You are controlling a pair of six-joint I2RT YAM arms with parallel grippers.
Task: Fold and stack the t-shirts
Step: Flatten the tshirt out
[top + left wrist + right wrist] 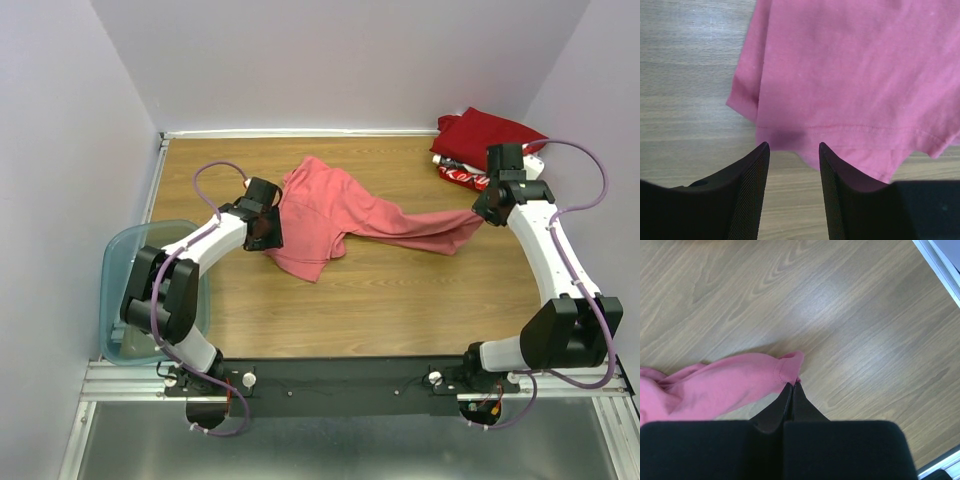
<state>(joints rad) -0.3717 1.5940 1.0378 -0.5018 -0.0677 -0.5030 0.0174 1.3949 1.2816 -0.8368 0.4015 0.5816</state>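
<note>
The salmon-pink t-shirt (320, 215) lies stretched across the worktop's (400, 290) centre. At three o'clock the right end effector (791, 385) is clenched on its end. At nine o'clock the left end effector (793, 146) stands released at its hem.

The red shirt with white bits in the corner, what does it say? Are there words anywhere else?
No text can be read in any view.
White print on the red shirt in the far right corner: too small and blurred to read.
The pink shirt, the dark red shirt and the blue bin: no writing shows.
</note>
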